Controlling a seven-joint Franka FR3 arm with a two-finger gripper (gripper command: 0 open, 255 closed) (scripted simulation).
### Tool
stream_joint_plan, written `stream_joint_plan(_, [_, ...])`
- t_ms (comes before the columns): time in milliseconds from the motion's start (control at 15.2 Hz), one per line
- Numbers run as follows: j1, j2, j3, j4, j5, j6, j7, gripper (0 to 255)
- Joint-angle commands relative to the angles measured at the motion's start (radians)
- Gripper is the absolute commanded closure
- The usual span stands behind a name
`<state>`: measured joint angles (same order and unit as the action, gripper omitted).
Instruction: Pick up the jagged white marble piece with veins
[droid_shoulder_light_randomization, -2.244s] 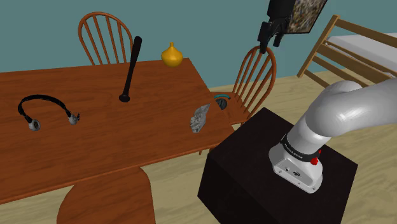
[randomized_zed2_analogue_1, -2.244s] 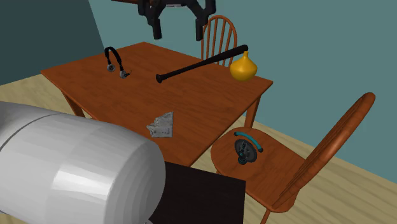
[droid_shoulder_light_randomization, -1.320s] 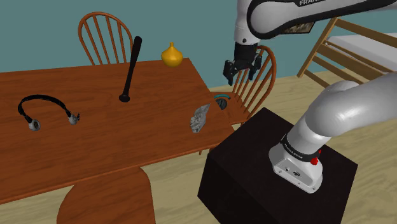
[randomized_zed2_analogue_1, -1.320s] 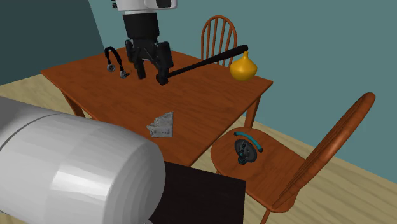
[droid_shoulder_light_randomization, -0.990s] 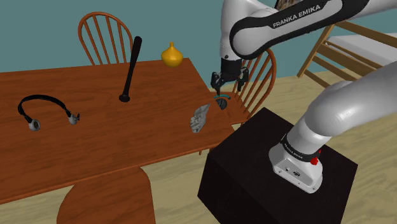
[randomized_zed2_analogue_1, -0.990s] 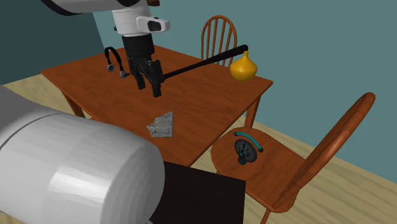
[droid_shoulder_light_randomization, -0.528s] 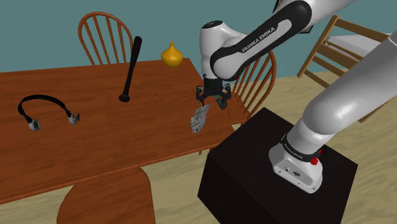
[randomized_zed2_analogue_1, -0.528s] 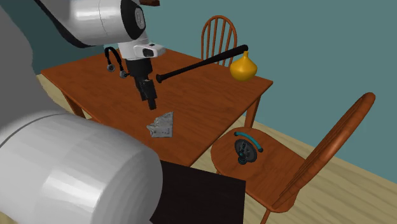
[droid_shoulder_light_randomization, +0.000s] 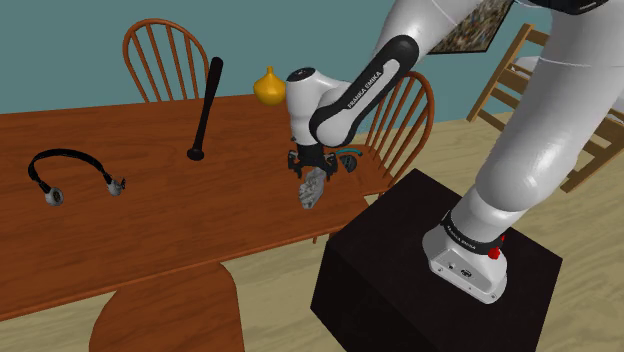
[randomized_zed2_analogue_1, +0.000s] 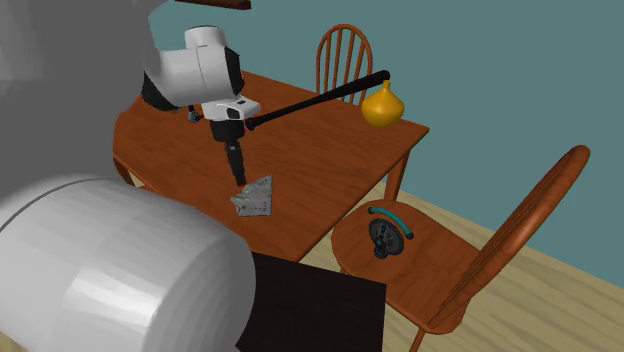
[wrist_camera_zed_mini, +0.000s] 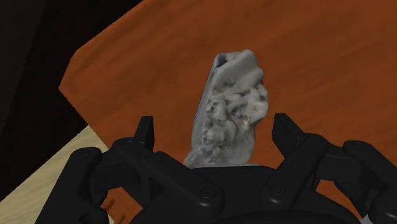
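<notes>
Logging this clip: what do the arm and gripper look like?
The arm is glossy white with rounded, tube-like links and dark joints; one dark section carries white FRANKA EMIKA lettering. Near its base sits a dark ring with a small red button. The gripper is all black, with two blocky jaws.

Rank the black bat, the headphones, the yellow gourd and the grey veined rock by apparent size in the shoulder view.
1. Black bat
2. Headphones
3. Yellow gourd and grey veined rock: too alike to rank.
</notes>
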<state>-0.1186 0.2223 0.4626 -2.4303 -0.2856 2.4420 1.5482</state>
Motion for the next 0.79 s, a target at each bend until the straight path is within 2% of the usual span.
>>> stream_joint_plan(0, [0.031,0.101,-0.038,0.062,-0.071,0.018,0.115,0])
stream_joint_plan(660, [0.081,0.231,-0.106,0.103,-0.163,0.094,0.2,0])
stream_joint_plan(726, [0.081,0.232,-0.107,0.104,-0.164,0.094,0.199,255])
